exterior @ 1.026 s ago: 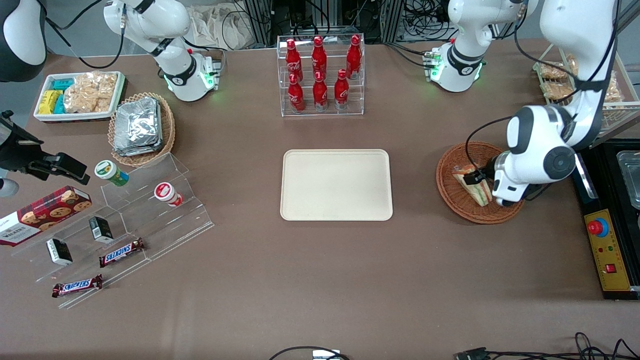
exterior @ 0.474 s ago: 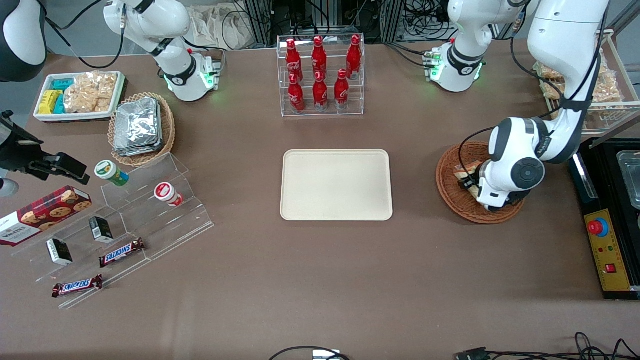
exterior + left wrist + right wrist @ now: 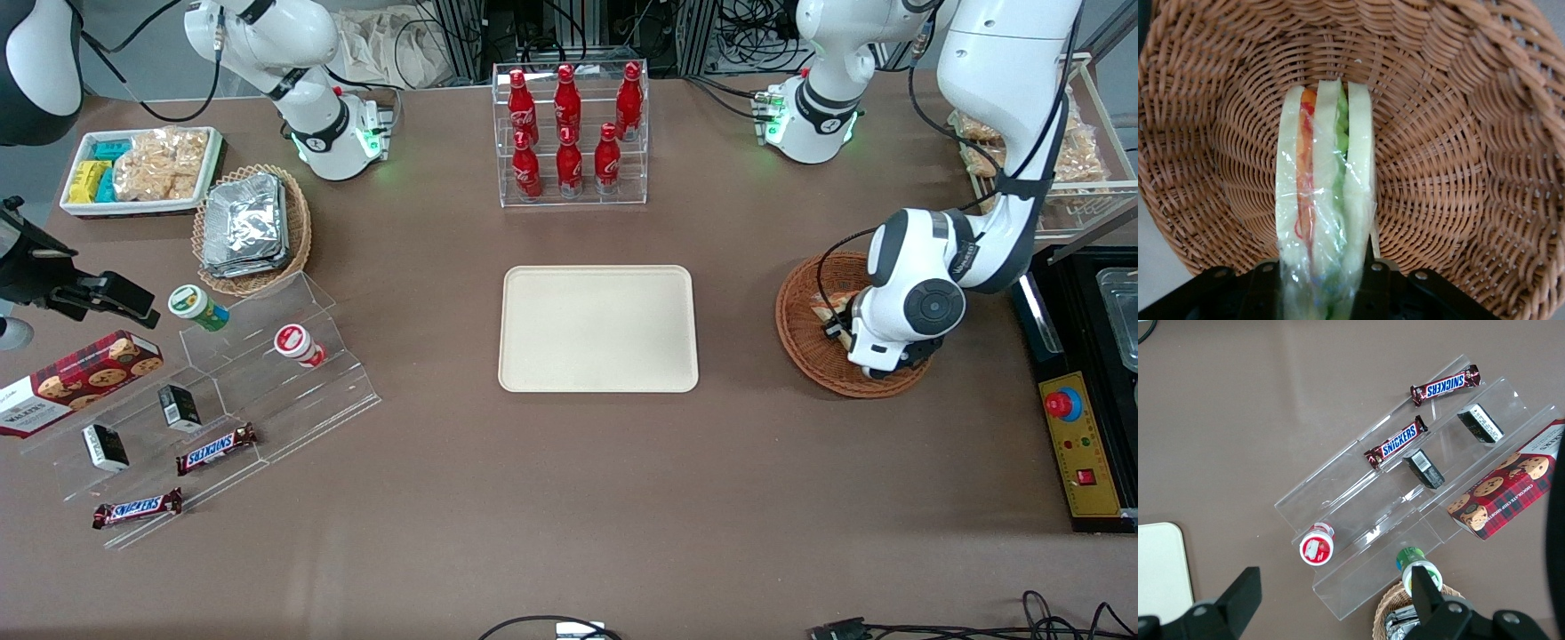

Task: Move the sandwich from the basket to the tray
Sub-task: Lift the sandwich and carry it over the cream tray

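The sandwich (image 3: 1325, 200), pale bread with orange and green filling in clear wrap, stands on edge in the reddish-brown wicker basket (image 3: 1458, 133). My left gripper (image 3: 1318, 283) is down in the basket, one black finger (image 3: 1265, 290) on each side of the sandwich, pressing its wrap. In the front view the wrist hides most of the sandwich (image 3: 825, 307). The gripper (image 3: 840, 327) is low inside the basket (image 3: 800, 356). The cream-beige tray (image 3: 597, 329) lies bare at the table's middle, toward the parked arm from the basket.
A clear rack of red bottles (image 3: 569, 133) stands farther from the camera than the tray. A black control box (image 3: 1080, 444) and a wire rack of snacks (image 3: 1067, 160) flank the basket. A tan basket of foil packets (image 3: 252, 227) and an acrylic shelf (image 3: 222, 391) sit at the parked arm's end.
My left gripper has come down around the sandwich, which the wrist now mostly covers in the front view. In the last half second it barely moved.
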Controlling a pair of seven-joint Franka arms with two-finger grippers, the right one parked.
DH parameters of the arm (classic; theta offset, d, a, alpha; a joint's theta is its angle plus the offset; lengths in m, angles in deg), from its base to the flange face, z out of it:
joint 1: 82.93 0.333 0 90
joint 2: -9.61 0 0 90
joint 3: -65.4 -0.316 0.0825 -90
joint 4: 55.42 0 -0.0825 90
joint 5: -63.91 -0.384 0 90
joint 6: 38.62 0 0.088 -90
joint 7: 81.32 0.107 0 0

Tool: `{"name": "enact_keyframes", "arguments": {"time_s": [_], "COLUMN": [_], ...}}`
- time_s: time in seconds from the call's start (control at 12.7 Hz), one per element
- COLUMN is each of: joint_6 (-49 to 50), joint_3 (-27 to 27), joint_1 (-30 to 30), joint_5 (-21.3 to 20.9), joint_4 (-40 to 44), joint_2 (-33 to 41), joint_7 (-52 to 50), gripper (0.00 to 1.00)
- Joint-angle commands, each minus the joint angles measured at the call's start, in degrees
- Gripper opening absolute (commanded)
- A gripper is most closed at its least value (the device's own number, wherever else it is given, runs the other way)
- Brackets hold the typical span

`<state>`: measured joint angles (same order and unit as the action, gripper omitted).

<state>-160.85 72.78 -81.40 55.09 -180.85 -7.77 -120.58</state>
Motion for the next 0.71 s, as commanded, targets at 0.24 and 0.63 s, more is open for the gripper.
{"name": "enact_keyframes", "arguments": {"time_s": [0.24, 0.63], "joint_6": [12.60, 28.67], "joint_3": [1.76, 1.76], "joint_1": [-0.13, -1.87], "joint_5": [0.11, 8.20], "joint_4": [1.50, 9.28], "joint_2": [18.38, 33.20], "joint_7": [3.47, 14.29], "gripper": [0.00, 0.00]}}
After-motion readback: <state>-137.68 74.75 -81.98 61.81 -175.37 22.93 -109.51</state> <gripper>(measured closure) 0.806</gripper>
